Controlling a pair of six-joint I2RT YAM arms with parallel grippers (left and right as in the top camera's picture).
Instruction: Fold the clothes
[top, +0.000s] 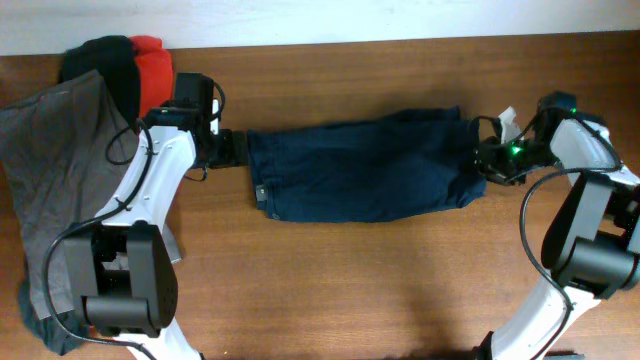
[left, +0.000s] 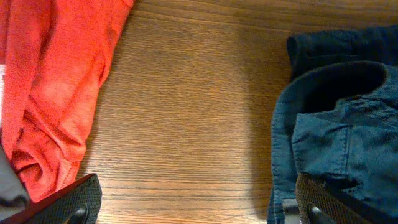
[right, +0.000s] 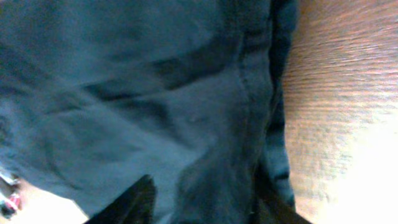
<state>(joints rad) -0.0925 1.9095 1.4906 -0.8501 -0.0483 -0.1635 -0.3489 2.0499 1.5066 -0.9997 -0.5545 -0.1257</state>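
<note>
The navy-blue shorts (top: 360, 165) lie flat and folded lengthwise across the middle of the table. My left gripper (top: 232, 148) is at their left end. In the left wrist view it (left: 199, 208) is wide open over bare wood, its right finger over the edge of the shorts (left: 336, 124). My right gripper (top: 492, 160) is at their right end. In the right wrist view it (right: 202, 205) has a ridge of the shorts' fabric (right: 124, 93) between its opening fingers.
Grey shorts (top: 55, 170) lie spread at the table's left edge, partly under the left arm. A black garment (top: 105, 60) and a red-orange top (top: 152, 70) are heaped at the back left; the top (left: 56, 81) lies just left of my left gripper. Wooden table (top: 400, 280).
</note>
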